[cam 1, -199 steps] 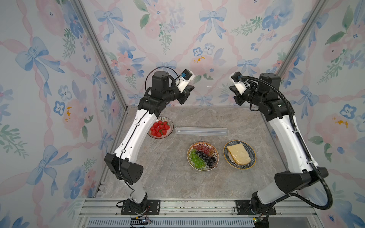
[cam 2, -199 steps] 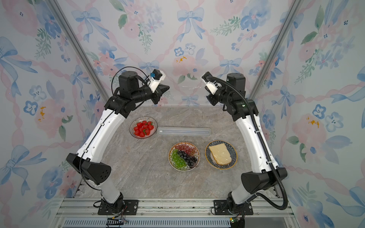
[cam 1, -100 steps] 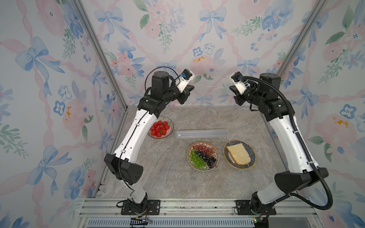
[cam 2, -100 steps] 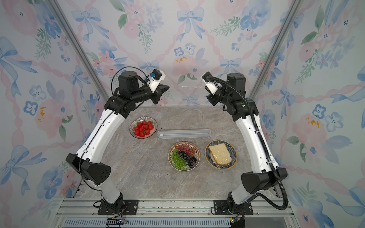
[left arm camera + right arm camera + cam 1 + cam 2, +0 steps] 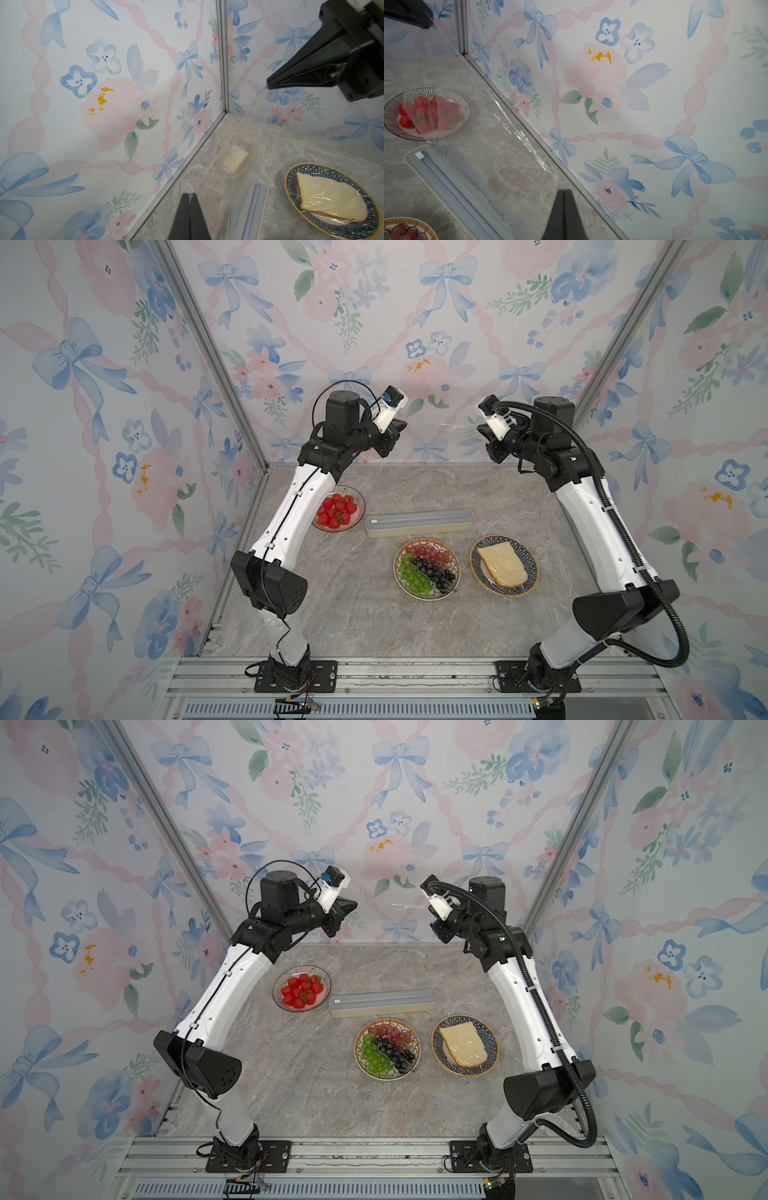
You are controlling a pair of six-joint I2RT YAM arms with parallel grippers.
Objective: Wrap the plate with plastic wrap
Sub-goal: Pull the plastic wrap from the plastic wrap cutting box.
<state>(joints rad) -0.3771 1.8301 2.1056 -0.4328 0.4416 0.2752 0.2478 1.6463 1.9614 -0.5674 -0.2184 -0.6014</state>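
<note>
Both arms are raised high by the back wall. My left gripper (image 5: 400, 426) (image 5: 354, 905) and right gripper (image 5: 481, 432) (image 5: 432, 916) are shut on the two upper corners of a clear sheet of plastic wrap (image 5: 239, 158) (image 5: 510, 131), stretched between them and hanging down. A wavy lower edge of the film shows in the right wrist view. In both top views only a faint glint of it (image 5: 451, 425) shows. Below lie the cream wrap box (image 5: 419, 522) (image 5: 384, 1002) and three plates: strawberries (image 5: 356, 497), grapes (image 5: 455, 564) and bread (image 5: 532, 572).
The bread (image 5: 330, 201) looks glossy, under film. The back wall stands close behind both grippers, and the metal corner posts (image 5: 216, 356) rise at the sides. The arm bases (image 5: 295, 672) are bolted to the front rail.
</note>
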